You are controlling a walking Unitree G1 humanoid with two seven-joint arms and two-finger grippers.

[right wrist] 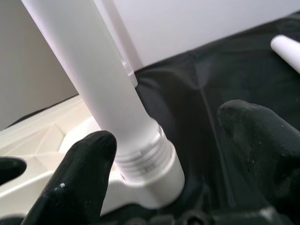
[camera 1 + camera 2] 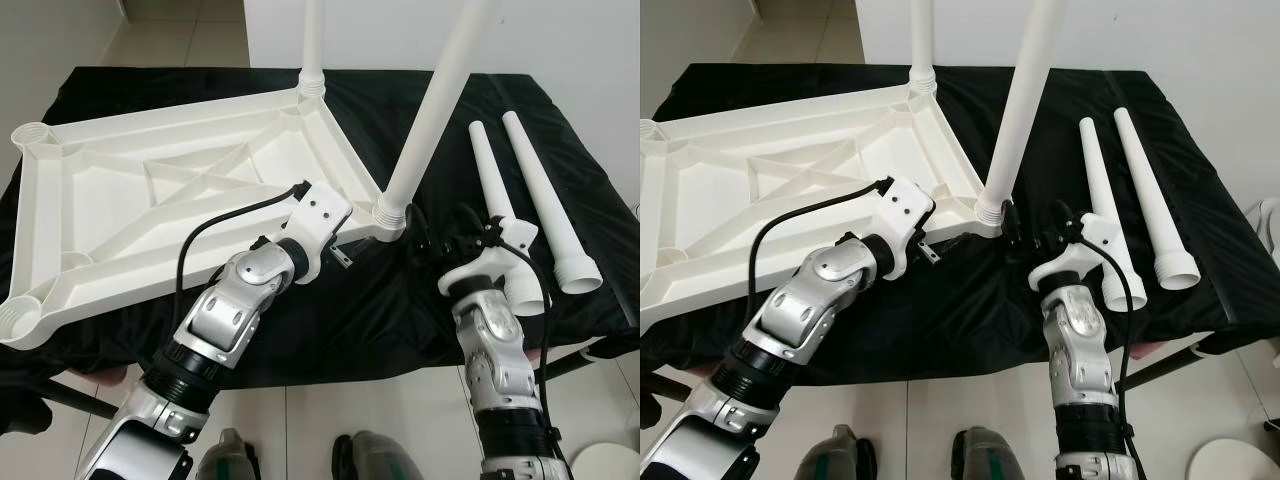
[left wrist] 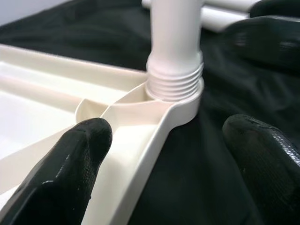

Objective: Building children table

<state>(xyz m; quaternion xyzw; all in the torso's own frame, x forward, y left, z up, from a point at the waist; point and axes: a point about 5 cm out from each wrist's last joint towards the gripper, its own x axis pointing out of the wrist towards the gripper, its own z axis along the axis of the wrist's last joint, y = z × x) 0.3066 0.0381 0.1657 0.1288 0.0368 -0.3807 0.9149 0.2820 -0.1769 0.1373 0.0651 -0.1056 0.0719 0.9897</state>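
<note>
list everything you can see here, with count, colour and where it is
table top: 1, white, upside down on the black cloth, ribbed underside up
fitted legs: 2, white, standing in the top's two corner sockets nearest the loose legs, the near one tilted
loose legs: 2, white, lying side by side on the cloth to the robot's right
cloth: 1, black, covering the work surface
floor: pale tiles, below the near edge
left hand: 1, black fingers, open, at the near socket corner
right hand: 1, black fingers, open just right of the near leg's base
</note>
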